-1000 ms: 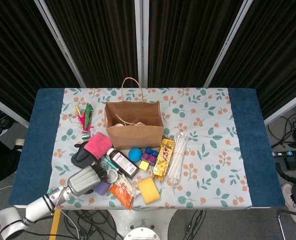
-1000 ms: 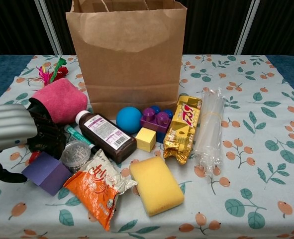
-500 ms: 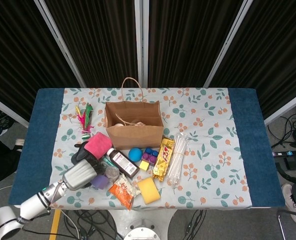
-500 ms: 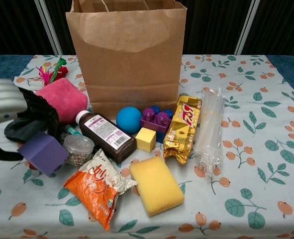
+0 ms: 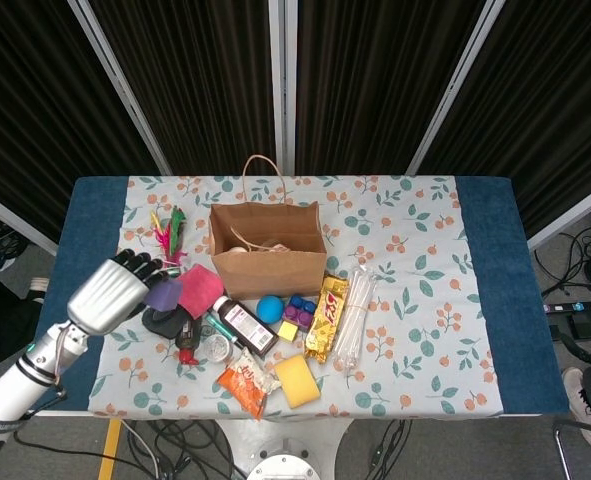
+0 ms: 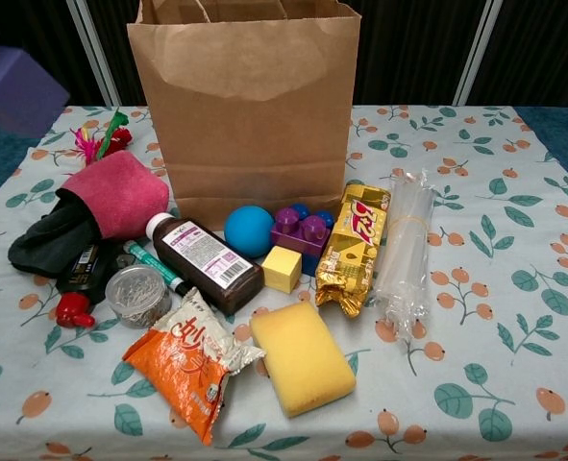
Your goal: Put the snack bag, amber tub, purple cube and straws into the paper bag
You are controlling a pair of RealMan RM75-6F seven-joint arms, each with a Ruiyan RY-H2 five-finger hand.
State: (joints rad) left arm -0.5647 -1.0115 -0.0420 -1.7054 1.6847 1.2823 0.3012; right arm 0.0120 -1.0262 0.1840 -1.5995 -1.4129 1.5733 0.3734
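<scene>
My left hand [image 5: 113,291] is raised over the table's left side and holds the purple cube [image 5: 163,293] at its fingertips. In the chest view only the cube [image 6: 14,86] shows, blurred, high at the top left. The brown paper bag [image 5: 267,255] [image 6: 245,106] stands open at the middle back. At the front lies the orange snack bag [image 5: 243,380] [image 6: 192,370]. A small round tub [image 5: 215,348] [image 6: 137,296] sits left of it. The wrapped straws [image 5: 355,315] [image 6: 404,250] lie to the right. My right hand is not visible.
In front of the bag lie a pink cloth [image 6: 120,192], a black cloth [image 6: 48,240], a brown bottle [image 6: 207,261], a blue ball [image 6: 248,230], purple blocks [image 6: 301,230], a yellow cube [image 6: 282,269], a yellow sponge [image 6: 303,357] and a gold biscuit pack [image 6: 353,248]. A feather toy [image 5: 170,235] is at the back left.
My left hand has lifted the purple cube off the table's front left and carried it up and back, level with the pink cloth. The tub now lies uncovered.
</scene>
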